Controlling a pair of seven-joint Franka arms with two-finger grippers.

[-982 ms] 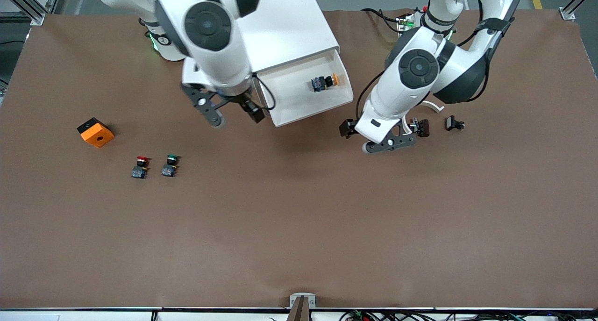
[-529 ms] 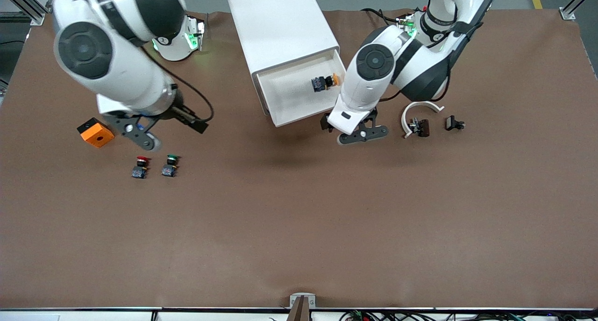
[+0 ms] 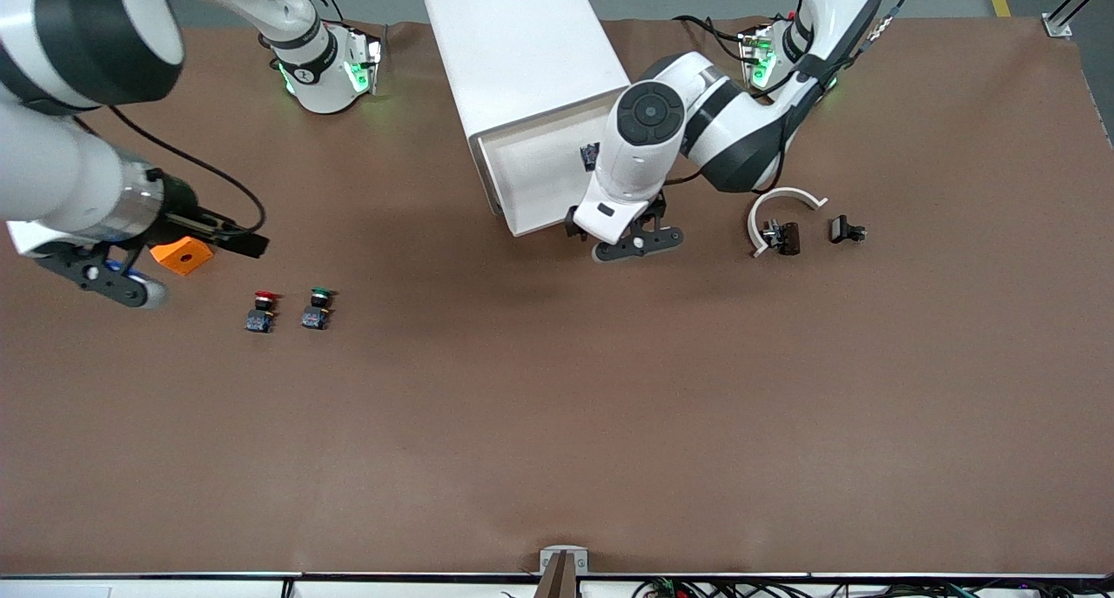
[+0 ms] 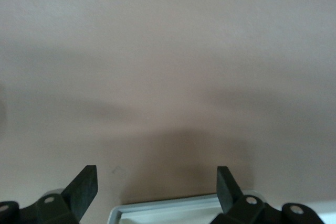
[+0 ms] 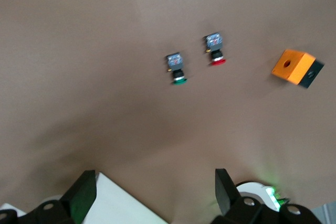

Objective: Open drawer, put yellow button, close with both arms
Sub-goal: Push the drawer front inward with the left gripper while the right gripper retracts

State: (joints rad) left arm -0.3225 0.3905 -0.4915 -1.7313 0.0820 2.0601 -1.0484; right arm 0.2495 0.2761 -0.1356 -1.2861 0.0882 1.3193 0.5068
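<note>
The drawer (image 3: 531,176) stands pulled out of the white cabinet (image 3: 522,50). In it only the dark body of the yellow button (image 3: 589,155) peeks out beside the left arm's wrist; its cap is hidden. My left gripper (image 3: 635,243) hangs open at the drawer front's corner toward the left arm's end. In the left wrist view the left gripper (image 4: 156,179) has the drawer's front rim (image 4: 184,206) between its fingers, which do not touch it. My right gripper (image 3: 122,285) is open and empty over the table beside the orange block (image 3: 183,254). The right gripper (image 5: 155,182) holds nothing in its wrist view.
A red-capped button (image 3: 261,309) and a green-capped button (image 3: 317,307) stand nearer to the front camera than the orange block. A white curved piece (image 3: 783,202) with a black clip (image 3: 783,235) and a small black part (image 3: 846,230) lie toward the left arm's end.
The right arm has swung away from the cabinet to its end of the table, past the orange block. The left gripper has moved to the drawer's front corner, hiding the button's cap.
</note>
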